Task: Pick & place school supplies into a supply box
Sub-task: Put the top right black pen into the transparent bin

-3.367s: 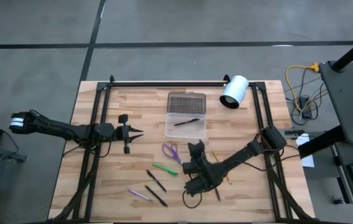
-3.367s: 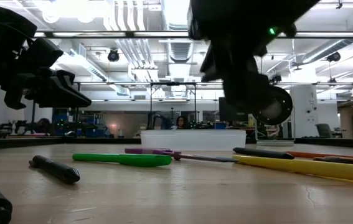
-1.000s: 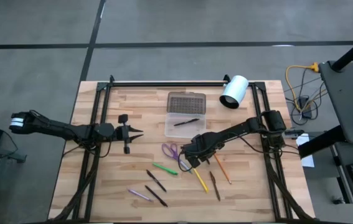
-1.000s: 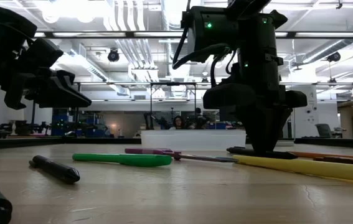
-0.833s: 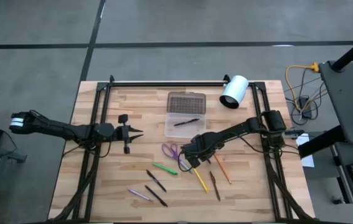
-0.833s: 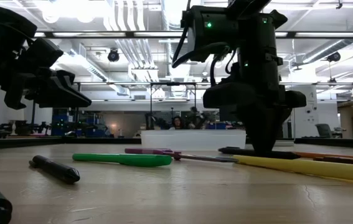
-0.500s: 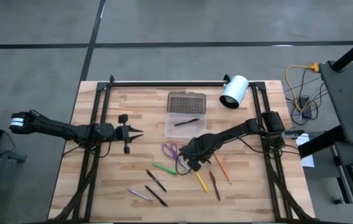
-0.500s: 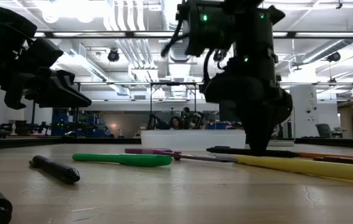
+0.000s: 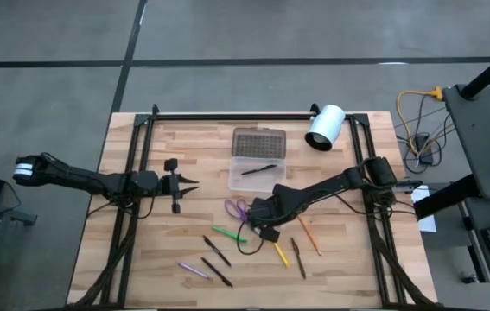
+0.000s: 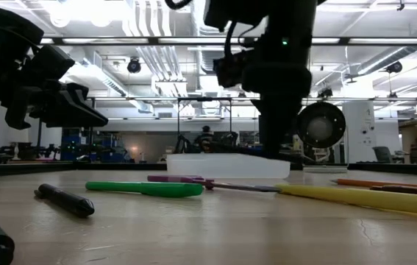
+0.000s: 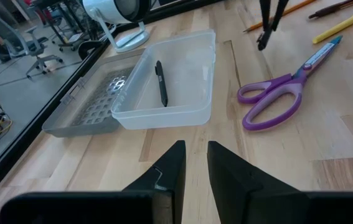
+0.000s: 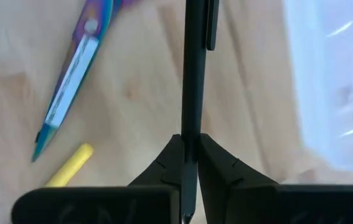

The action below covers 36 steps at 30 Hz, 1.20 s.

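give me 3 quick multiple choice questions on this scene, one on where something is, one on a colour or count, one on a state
1. Where are the scissors?
A. inside the box
B. on the table between the box and the green pen
C. on the white cylinder

2. How many pens lie inside the box?
A. none
B. one
C. three

3. What is the right gripper doing?
A. open above the table
B. shut on a yellow pencil
C. shut on a black pen

Answers:
1. B: the high view shows them on the wood below the box, above the green pen.
2. B: the left wrist view shows a single black pen in the box.
3. C: the right wrist view shows the fingers closed around the held black pen.
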Each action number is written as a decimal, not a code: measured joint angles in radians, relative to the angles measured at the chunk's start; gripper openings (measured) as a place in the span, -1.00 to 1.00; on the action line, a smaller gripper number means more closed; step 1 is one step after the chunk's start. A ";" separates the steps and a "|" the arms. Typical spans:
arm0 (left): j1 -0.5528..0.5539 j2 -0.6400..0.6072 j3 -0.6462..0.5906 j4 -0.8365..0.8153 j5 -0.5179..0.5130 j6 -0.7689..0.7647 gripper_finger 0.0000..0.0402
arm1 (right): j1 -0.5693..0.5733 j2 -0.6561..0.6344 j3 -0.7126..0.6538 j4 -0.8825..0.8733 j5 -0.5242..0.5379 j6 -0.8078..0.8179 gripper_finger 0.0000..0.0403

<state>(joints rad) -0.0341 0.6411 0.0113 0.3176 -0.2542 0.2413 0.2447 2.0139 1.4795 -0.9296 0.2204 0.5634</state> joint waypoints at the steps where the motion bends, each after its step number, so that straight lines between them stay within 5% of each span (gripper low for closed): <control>1: 0.000 0.000 0.000 0.000 0.000 0.000 -0.74 | 0.001 0.000 0.007 0.000 0.017 -0.017 -0.93; 11: 0.000 0.000 0.000 0.000 0.000 0.000 -0.74 | 0.027 -0.003 0.035 0.001 0.380 -0.256 -0.93; 20: 0.000 0.000 0.000 0.000 0.000 0.000 -0.74 | 0.028 -0.003 0.029 0.002 0.737 -0.193 -0.92; 36: 0.000 0.000 0.000 0.000 0.000 0.000 -0.74 | 0.010 -0.003 0.020 0.003 0.822 -0.100 -0.73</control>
<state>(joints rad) -0.0341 0.6411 0.0113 0.3179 -0.2542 0.2413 0.2543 2.0113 1.4994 -0.9268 1.0428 0.4633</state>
